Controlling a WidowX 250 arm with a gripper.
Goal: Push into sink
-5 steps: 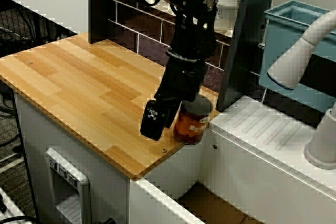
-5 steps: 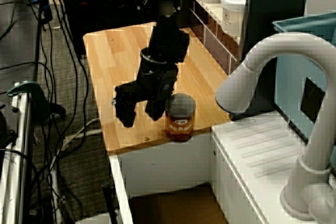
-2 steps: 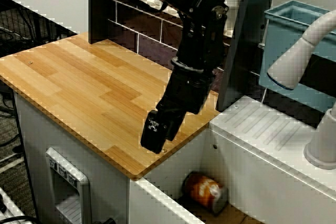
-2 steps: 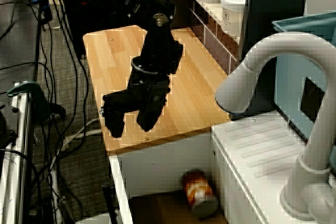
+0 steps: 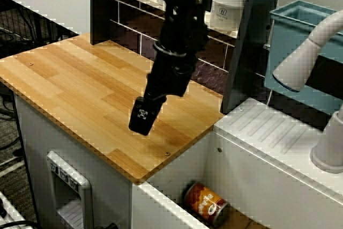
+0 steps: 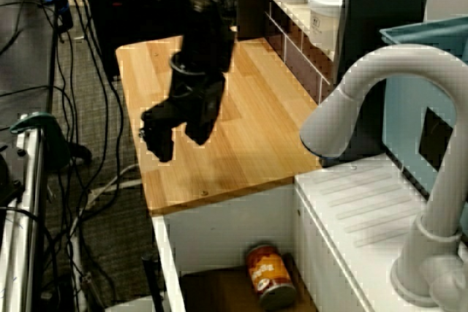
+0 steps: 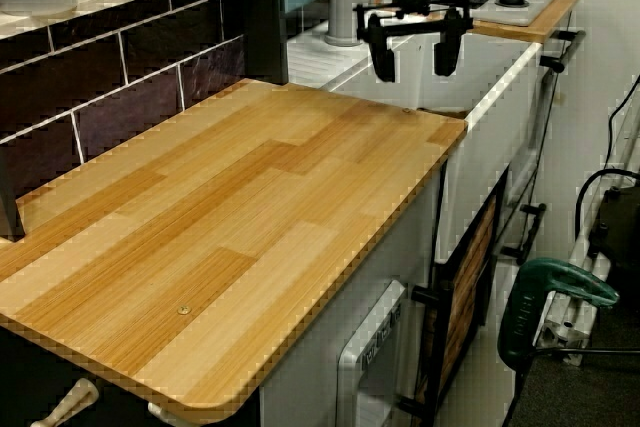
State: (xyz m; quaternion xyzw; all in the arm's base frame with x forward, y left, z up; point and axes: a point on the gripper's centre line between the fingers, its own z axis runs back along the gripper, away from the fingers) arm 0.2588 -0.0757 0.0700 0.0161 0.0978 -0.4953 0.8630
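I see the orange-labelled can (image 6: 270,277) lying on its side on the brown floor of the sink (image 6: 219,233); its label print is too blurred for me to read. My gripper (image 7: 410,44) hangs above the wooden counter (image 5: 91,89), jaws spread apart, holding nothing, arm angled down from the shelf side.

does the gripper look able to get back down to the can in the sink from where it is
Probably yes: the gripper hangs open above the wooden counter, and the can lies on its side in the open-topped sink, nothing covering it.
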